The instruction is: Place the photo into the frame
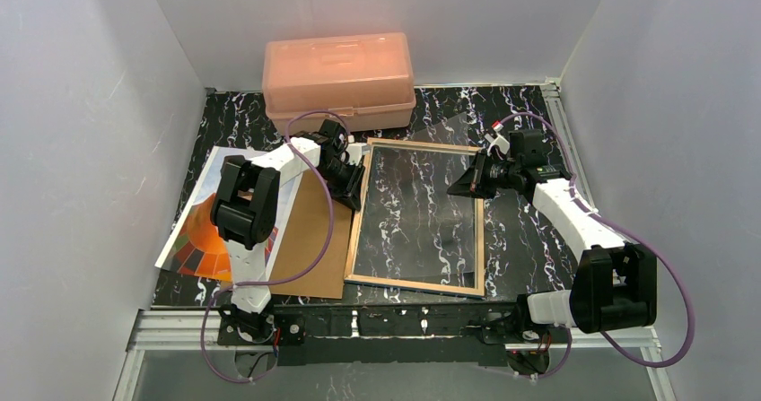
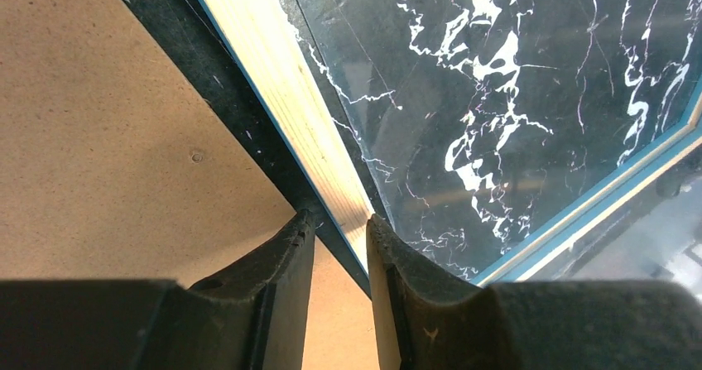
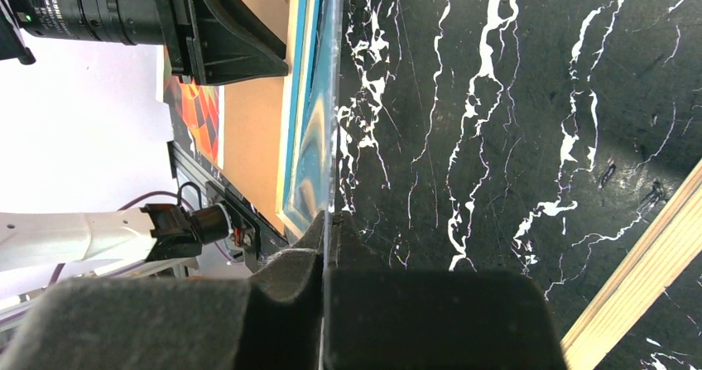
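Two holds: right gripper (image 3: 329, 225) clamps thin edge of glass pane (image 1: 417, 208), slip possible; left gripper (image 2: 339, 231) straddles frame (image 2: 281, 80) rim, grip unconfirmed.

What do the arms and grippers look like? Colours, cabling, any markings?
The left arm and right arm both have white link shells and boxy black joint housings. A purple cable loops along each. The left gripper and right gripper have matte black, wedge-shaped fingers. No logos show; a small red-and-white part sits at the right wrist.
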You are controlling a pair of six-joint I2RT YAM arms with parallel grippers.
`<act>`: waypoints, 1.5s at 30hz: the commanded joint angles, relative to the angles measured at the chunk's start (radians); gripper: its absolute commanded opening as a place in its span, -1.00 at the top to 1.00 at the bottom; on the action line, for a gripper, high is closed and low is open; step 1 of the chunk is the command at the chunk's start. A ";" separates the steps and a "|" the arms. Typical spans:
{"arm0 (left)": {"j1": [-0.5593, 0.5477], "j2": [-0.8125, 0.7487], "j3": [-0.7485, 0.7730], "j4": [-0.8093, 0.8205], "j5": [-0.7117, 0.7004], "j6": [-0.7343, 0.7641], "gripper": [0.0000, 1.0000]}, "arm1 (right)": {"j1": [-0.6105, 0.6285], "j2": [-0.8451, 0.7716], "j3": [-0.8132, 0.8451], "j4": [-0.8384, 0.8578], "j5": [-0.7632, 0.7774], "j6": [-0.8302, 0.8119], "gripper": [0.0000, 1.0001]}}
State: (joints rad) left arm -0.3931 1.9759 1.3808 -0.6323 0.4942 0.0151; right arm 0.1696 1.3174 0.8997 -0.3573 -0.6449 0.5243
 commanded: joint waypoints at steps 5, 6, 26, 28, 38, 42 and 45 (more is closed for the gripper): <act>-0.005 -0.014 -0.020 -0.018 0.004 0.023 0.46 | -0.007 -0.014 0.012 0.019 -0.023 -0.010 0.97; -0.005 -0.012 -0.019 -0.017 0.004 0.021 0.46 | -0.007 -0.015 0.009 0.024 -0.031 -0.004 0.97; -0.005 -0.022 -0.028 -0.012 0.012 0.016 0.73 | -0.008 -0.033 -0.013 0.184 -0.120 0.105 0.97; -0.005 -0.023 -0.032 -0.011 0.012 0.013 0.73 | -0.008 -0.028 -0.013 0.184 -0.118 0.104 0.97; -0.005 -0.026 -0.032 -0.012 0.006 0.015 0.78 | -0.008 0.004 -0.003 0.154 -0.111 0.062 0.97; -0.005 -0.025 -0.029 -0.012 0.004 0.014 0.79 | -0.007 0.006 -0.010 0.141 -0.107 0.051 0.97; -0.005 -0.025 -0.028 -0.012 0.003 0.014 0.80 | -0.007 0.000 -0.020 0.139 -0.107 0.051 0.97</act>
State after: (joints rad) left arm -0.3920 1.9747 1.3693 -0.6323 0.5091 0.0174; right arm 0.1619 1.3251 0.8848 -0.2356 -0.7361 0.5995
